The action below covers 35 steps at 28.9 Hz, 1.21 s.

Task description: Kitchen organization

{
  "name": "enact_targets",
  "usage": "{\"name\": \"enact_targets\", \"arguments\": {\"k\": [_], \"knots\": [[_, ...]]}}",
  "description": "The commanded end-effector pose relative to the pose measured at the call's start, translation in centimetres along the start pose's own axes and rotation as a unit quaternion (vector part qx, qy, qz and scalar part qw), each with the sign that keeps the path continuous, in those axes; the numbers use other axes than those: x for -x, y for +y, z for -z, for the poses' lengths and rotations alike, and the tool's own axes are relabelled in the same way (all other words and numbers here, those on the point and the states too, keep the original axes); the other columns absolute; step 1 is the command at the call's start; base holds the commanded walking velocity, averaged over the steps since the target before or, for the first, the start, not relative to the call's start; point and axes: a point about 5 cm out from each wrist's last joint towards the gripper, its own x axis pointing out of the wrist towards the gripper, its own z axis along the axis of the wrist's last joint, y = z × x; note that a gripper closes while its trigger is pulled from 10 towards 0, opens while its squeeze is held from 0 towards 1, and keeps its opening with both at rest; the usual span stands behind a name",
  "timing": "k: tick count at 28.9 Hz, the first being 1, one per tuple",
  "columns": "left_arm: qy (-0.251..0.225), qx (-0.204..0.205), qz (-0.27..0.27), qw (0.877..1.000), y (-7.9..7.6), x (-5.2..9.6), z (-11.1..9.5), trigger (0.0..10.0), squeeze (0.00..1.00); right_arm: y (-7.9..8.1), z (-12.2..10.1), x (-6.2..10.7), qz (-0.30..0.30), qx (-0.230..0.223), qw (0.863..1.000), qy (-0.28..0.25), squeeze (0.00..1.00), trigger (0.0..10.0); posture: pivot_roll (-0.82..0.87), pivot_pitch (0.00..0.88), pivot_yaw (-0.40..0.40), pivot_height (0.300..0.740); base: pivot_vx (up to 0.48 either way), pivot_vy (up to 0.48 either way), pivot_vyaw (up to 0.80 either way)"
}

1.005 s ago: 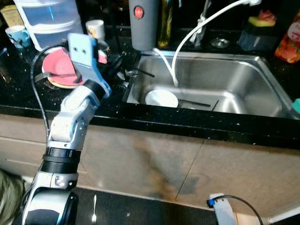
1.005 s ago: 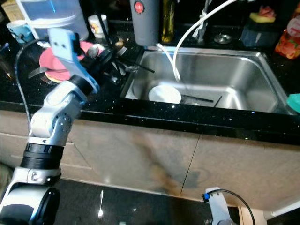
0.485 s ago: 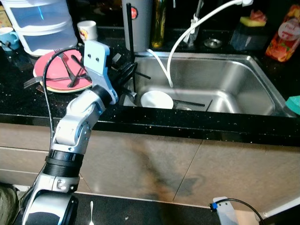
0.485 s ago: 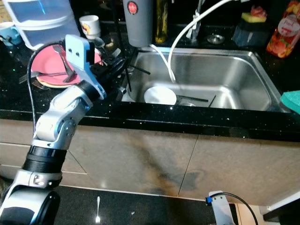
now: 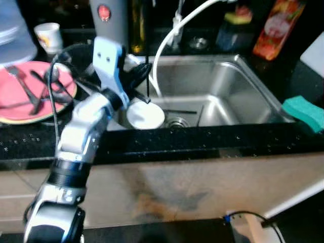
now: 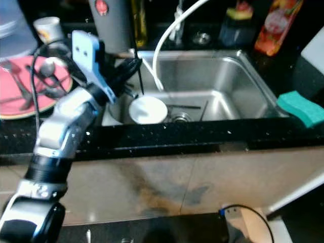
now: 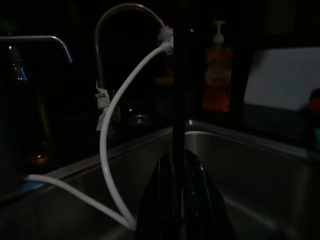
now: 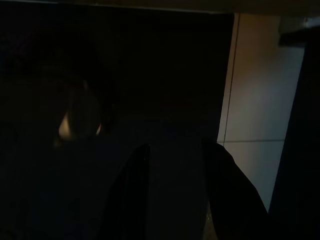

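The left gripper (image 5: 139, 81) hangs over the near-left corner of the steel sink (image 5: 238, 93), its 2 black fingers (image 7: 162, 200) pressed together on a thin black stick (image 7: 178, 100), probably a chopstick, though the dim wrist view leaves that unsure. The stick stands upright, rising above the fingers and reaching down toward the basin. Just below the gripper, at the left end of the basin, sits a white bowl (image 5: 145, 115). To its right, on the sink floor, lies another thin dark stick (image 5: 179, 111) beside the drain (image 5: 175, 122). A white hose (image 5: 169, 40) curves from the tap at the far rim down into the basin.

On the black counter (image 5: 30, 144) left of the sink rests a pink plate (image 5: 12, 96) with forks and other cutlery (image 5: 25, 91) on it. Farther back stand a small white cup (image 5: 48, 36) and a grey canister with a red label (image 5: 109, 20). On the counter right of the sink lies a teal sponge (image 5: 304, 112); an orange bottle (image 5: 273, 28) stands at the far right.

The right gripper (image 8: 172, 170) hangs idle in shade, its 2 fingers spread apart with nothing between them.
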Motion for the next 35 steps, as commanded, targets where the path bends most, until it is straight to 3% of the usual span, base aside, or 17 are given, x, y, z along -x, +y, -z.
{"name": "enact_targets", "arguments": {"k": [1, 7, 11, 15, 17, 18, 19, 20, 21, 23, 27, 29, 31, 33, 35], "knots": [[0.003, -0.001, 0.008, 1.0, -0.3, 0.0, 0.1, 10.0, 0.0, -0.1, 0.2, 0.0, 0.001, 0.006, 1.0, 0.007, 0.0, 10.0, -0.01, 0.007, 0.025, 0.74, 0.0, 0.0, 0.0], [0.039, -0.033, 0.044, 0.998, -0.6, 0.1, 0.8, 10.0, 0.0, -0.1, 0.3, 0.0, 0.002, 0.008, 1.0, 0.009, 0.0, 10.0, -0.01, 0.004, 0.025, 0.74, 0.0, 0.0, 0.0], [0.093, -0.13, 0.083, 0.984, -0.1, 0.1, 1.7, 10.0, 0.0, -0.1, 0.3, 0.0, 0.002, 0.009, 1.0, 0.009, 0.0, 10.0, -0.01, 0.013, 0.028, 0.74, 0.0, 0.0, 0.0], [0.177, -0.256, 0.105, 0.944, 2.2, -0.2, 3.0, 10.0, 0.0, -0.1, 0.3, 0.0, 0.002, 0.012, 1.0, 0.01, 0.0, 10.0, -0.01, 0.028, 0.03, 0.74, 0.0, 0.0, 0.0], [0.226, -0.334, 0.101, 0.909, 4.0, -0.3, 3.5, 10.0, 0.0, -0.2, 0.3, 0.0, 0.002, 0.014, 1.0, 0.01, 0.0, 10.0, -0.01, 0.041, 0.033, 0.74, 0.0, 0.0, 0.0], [0.238, -0.356, 0.099, 0.898, 4.5, -0.3, 3.5, 10.0, 0.0, -0.2, 0.4, 0.0, 0.002, 0.014, 1.0, 0.01, 0.0, 10.0, -0.01, 0.044, 0.034, 0.74, 0.0, 0.0, 0.0], [0.26, -0.398, 0.096, 0.874, 5.4, -0.3, 3.7, 10.0, 0.0, -0.2, 0.4, 0.1, 0.002, 0.015, 1.0, 0.01, 0.0, 10.0, -0.01, 0.051, 0.04, 0.74, 0.0, 0.0, 0.0], [0.272, -0.423, 0.094, 0.859, 5.8, -0.3, 3.7, 10.0, 0.0, -0.2, 0.5, 0.1, 0.002, 0.015, 1.0, 0.011, 0.0, 10.0, -0.01, 0.054, 0.042, 0.74, 0.0, 0.0, 0.0], [0.272, -0.423, 0.094, 0.859, 5.8, -0.3, 3.7, 10.0, 0.0, -0.2, 0.5, 0.1, 0.002, 0.015, 1.0, 0.011, 0.0, 10.0, -0.01, 0.054, 0.042, 0.74, 0.0, 0.0, 0.0], [0.284, -0.445, 0.085, 0.845, 6.6, -0.5, 3.9, 10.0, 0.0, -0.2, 0.7, 0.1, 0.002, 0.016, 1.0, 0.012, 0.0, 10.0, -0.03, 0.073, 0.056, 0.74, 0.0, 0.0, 0.0], [0.276, -0.437, 0.098, 0.85, 6.1, -1.1, 4.4, 10.0, 0.0, -0.2, 1.1, 0.1, 0.003, 0.014, 1.0, 0.013, 0.0, 10.0, -0.05, 0.097, 0.066, 0.74, 0.0, 0.0, 0.0], [0.239, -0.4, 0.13, 0.875, 4.5, -2.1, 4.5, 10.0, 0.0, -0.2, 1.4, 0.2, 0.004, 0.011, 1.0, 0.014, 0.0, 10.0, -0.06, 0.106, 0.067, 0.74, 0.0, 0.0, 0.0], [0.219, -0.395, 0.151, 0.879, 3.7, -2.8, 4.4, 10.0, 0.0, -0.2, 1.5, 0.2, 0.004, 0.01, 1.0, 0.015, 0.0, 10.0, -0.06, 0.115, 0.068, 0.74, 0.0, 0.0, 0.0], [0.181, -0.371, 0.189, 0.891, 2.0, -4.0, 3.9, 10.0, 0.0, -0.2, 1.9, 0.2, 0.004, 0.011, 1.0, 0.018, 0.0, 10.0, -0.06, 0.127, 0.067, 0.74, 0.0, 0.0, 0.0], [0.159, -0.357, 0.223, 0.893, 0.8, -4.7, 3.6, 10.0, 0.0, -0.1, 2.1, 0.2, 0.003, 0.012, 1.0, 0.021, 0.0, 10.0, -0.06, 0.135, 0.066, 0.74, 0.0, 0.0, 0.0]]}}
